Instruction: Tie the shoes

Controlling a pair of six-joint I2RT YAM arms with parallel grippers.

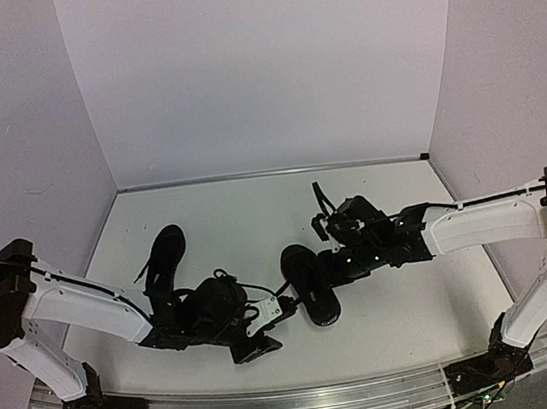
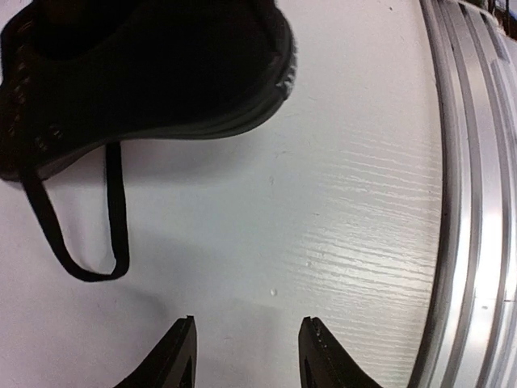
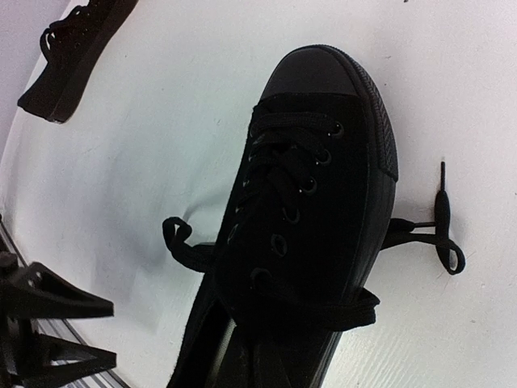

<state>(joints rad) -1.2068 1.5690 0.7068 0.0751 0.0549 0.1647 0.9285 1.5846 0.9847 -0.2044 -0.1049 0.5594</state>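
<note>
Two black lace-up shoes lie on the white table. One shoe (image 1: 309, 282) is at the middle, its laces untied. In the right wrist view this shoe (image 3: 323, 186) fills the frame, with lace ends trailing left (image 3: 179, 242) and right (image 3: 440, 234). My right gripper (image 1: 334, 262) is right over its opening; its fingers merge with the black shoe, so I cannot tell how they stand. The other shoe (image 1: 165, 259) lies to the left, also seen in the right wrist view (image 3: 73, 40). My left gripper (image 1: 260, 345) (image 2: 250, 343) is open and empty near the table, beside the middle shoe (image 2: 161, 73) and a lace loop (image 2: 89, 271).
A metal rail (image 1: 309, 396) runs along the near table edge, close on the near side of my left gripper (image 2: 472, 202). Pale walls close in the back and both sides of the table (image 1: 254, 207).
</note>
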